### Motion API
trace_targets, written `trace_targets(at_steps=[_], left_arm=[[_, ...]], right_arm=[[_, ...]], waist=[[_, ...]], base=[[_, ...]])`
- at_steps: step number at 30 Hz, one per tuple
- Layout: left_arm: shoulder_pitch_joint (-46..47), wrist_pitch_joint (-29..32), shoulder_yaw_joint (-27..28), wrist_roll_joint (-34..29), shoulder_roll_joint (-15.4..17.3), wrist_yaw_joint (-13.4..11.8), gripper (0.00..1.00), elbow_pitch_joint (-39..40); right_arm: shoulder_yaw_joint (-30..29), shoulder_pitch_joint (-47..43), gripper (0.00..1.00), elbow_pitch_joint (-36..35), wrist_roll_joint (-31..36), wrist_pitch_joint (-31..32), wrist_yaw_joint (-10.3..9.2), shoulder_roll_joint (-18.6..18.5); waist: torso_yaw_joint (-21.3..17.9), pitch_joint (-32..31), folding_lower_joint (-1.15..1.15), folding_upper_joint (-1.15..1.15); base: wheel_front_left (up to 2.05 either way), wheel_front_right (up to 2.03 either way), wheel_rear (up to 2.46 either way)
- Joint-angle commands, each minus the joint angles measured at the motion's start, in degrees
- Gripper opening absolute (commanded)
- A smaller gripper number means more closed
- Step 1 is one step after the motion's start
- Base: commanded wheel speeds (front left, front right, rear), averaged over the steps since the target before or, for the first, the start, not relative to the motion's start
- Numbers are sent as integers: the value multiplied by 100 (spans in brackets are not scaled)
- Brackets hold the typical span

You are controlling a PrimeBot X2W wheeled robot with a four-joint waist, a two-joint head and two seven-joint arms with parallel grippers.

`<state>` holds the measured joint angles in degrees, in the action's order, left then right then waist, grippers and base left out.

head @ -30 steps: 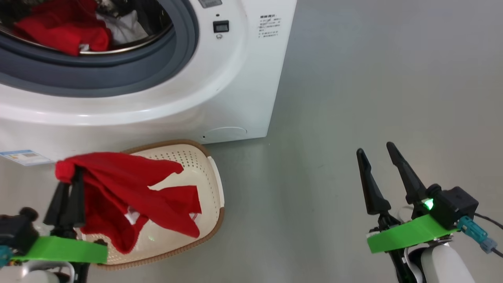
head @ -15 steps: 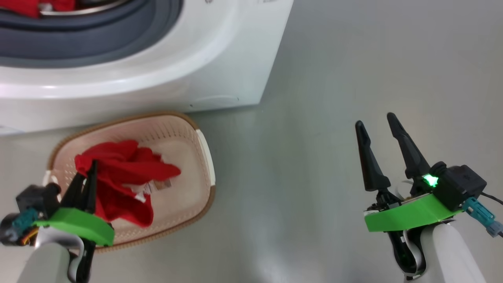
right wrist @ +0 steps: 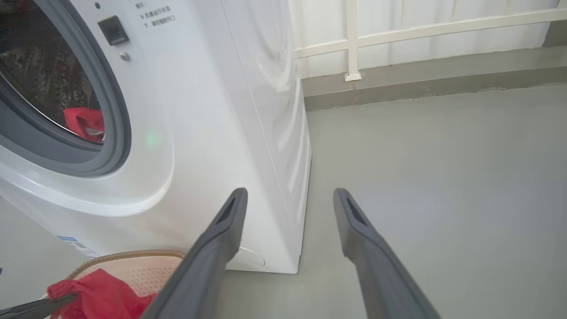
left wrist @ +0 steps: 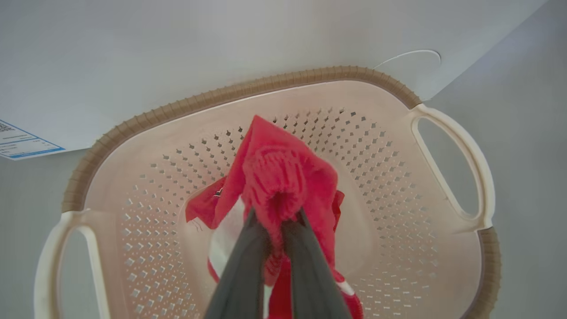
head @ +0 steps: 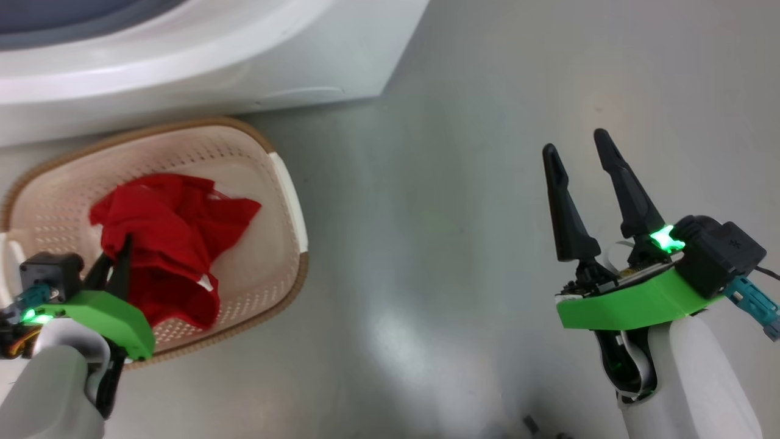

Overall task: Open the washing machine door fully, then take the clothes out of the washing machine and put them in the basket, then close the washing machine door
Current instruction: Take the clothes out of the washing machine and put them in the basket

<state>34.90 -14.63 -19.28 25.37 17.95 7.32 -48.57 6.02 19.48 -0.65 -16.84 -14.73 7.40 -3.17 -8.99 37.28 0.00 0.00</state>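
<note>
My left gripper is shut on a red garment, holding it down inside the cream basket on the floor in front of the washing machine. The left wrist view has the fingers pinching a bunched red fold over the perforated basket, white panels hanging below. My right gripper stands open over bare floor to the right. From the right wrist, more red clothes lie in the drum behind the grey gasket, and the fingers are spread wide. The washing machine door is out of view.
Grey floor stretches between the basket and my right arm. A white railing and low kerb run behind the washing machine. A blue sticker sits low on the washer's front.
The head camera has tilted down, so the washer slid up the picture. My left gripper has lowered the red garment from above the basket rim into the basket. The right gripper stays open.
</note>
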Motion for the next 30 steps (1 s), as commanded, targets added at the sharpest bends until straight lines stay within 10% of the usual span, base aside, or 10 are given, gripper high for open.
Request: trace_targets(at_steps=[1, 8, 10, 12, 30], left_arm=[[100, -37, 73, 103, 263, 16, 0, -117], [349, -37, -111, 280, 357, 16, 5, -717], [409, -37, -156, 342, 380, 16, 39, -812], [434, -37, -196, 394, 403, 16, 100, -845], [204, -37, 84, 732, 316, 16, 100, -719]], right_arm=[[158, -10, 100, -167, -35, -27, 9, 29], [255, -5, 100, -182, -72, -27, 9, 29], [277, -4, 100, -185, -83, -27, 9, 29], [278, -11, 100, -181, -91, -27, 9, 29], [274, -71, 100, 2, -71, -27, 9, 29]], waist=[[-180, 248, 0, 0], [-273, 371, 0, 0], [-296, 388, 0, 0], [-308, 387, 0, 0], [-209, -58, 0, 0]], base=[[0, 0, 0], [0, 0, 0], [0, 0, 0], [0, 0, 0], [0, 0, 0]])
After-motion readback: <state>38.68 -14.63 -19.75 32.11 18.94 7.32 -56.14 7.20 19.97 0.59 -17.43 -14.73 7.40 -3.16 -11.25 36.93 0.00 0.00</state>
